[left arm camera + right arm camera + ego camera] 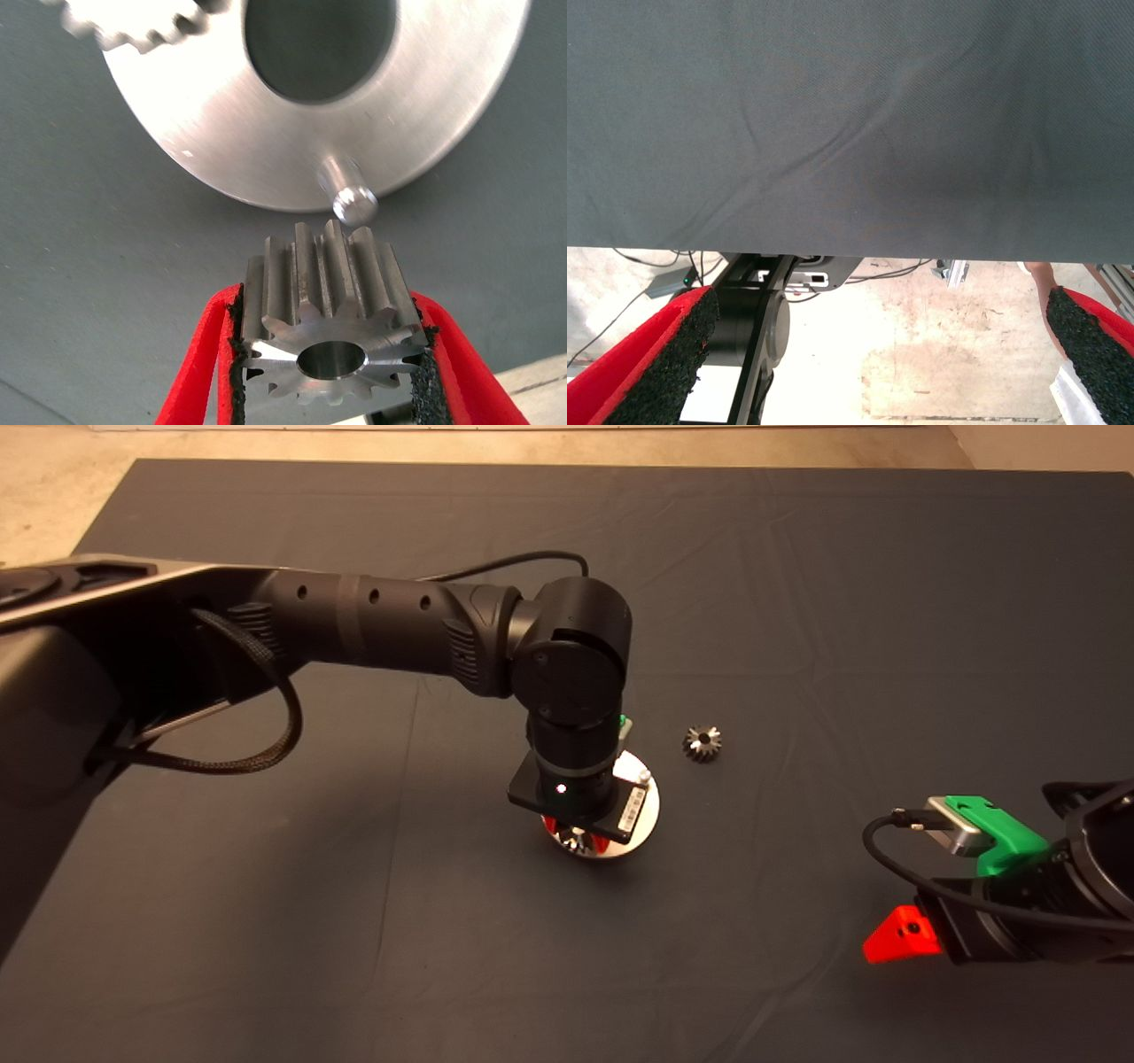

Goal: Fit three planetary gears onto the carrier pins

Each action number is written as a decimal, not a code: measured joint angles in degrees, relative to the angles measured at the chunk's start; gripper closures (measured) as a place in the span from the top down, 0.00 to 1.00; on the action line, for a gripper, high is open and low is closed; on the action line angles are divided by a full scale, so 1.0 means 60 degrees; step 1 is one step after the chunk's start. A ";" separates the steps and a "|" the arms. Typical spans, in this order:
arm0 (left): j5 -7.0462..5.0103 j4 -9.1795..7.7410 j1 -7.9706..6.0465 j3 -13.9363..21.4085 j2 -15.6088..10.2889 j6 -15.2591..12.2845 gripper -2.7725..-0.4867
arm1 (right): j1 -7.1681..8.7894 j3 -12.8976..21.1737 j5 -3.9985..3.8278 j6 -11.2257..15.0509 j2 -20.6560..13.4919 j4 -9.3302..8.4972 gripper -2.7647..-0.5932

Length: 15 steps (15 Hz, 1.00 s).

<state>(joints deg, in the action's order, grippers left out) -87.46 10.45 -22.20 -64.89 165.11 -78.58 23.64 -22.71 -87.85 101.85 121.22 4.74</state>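
My left gripper is shut on a planetary gear, held with its centre hole facing the camera. It hangs just short of one of the carrier pins, which stands at the rim of the silver disc. Another gear sits at the disc's far edge. In the head view the left gripper is over the disc, and a bare pin shows beside the wrist. A loose gear lies on the mat to the disc's right. My right gripper is parked at the lower right, open.
The dark mat covers the table, with wrinkles across it. The right wrist view shows the mat's edge, the floor beyond it with cables, and the right gripper with nothing between its pads.
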 joint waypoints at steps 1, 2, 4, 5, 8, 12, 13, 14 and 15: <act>-0.0004 0.0000 0.0003 -0.0144 0.0000 -0.0045 0.17 | 0.0000 0.0000 0.0000 0.0000 0.0004 0.0000 1.00; -0.0004 0.0004 0.0017 -0.0269 -0.0004 -0.0113 0.17 | 0.0000 0.0000 0.0000 0.0000 0.0004 0.0000 1.00; -0.0003 0.0004 0.0072 -0.0442 0.0012 -0.0257 0.17 | 0.0000 0.0000 0.0000 0.0000 0.0004 0.0004 1.00; -0.0004 0.0000 0.0094 -0.0485 0.0041 -0.0289 0.17 | 0.0000 0.0000 0.0000 0.0000 0.0004 0.0000 1.00; 0.0000 0.0006 0.0131 -0.0566 0.0085 -0.0618 0.17 | 0.0000 0.0000 0.0000 0.0000 0.0004 0.0004 1.00; 0.0008 0.0008 0.0242 -0.0582 0.0197 -0.0794 0.17 | 0.0000 0.0000 0.0003 -0.0006 0.0004 0.0000 1.00; 0.0008 0.0002 0.0277 -0.0582 0.0211 -0.0835 0.17 | 0.0000 0.0000 0.0000 -0.0006 0.0004 0.0000 1.00; 0.0004 0.0008 0.0316 -0.0591 0.0207 -0.0864 0.17 | 0.0000 0.0000 0.0000 -0.0010 0.0004 0.0000 1.00; -0.0004 0.0008 0.0366 -0.0609 0.0207 -0.0878 0.17 | 0.0000 0.0000 0.0000 -0.0014 0.0004 0.0000 1.00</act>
<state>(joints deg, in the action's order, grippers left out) -87.48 10.50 -20.01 -68.55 166.35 -83.85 23.64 -22.71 -87.85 101.77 121.25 4.74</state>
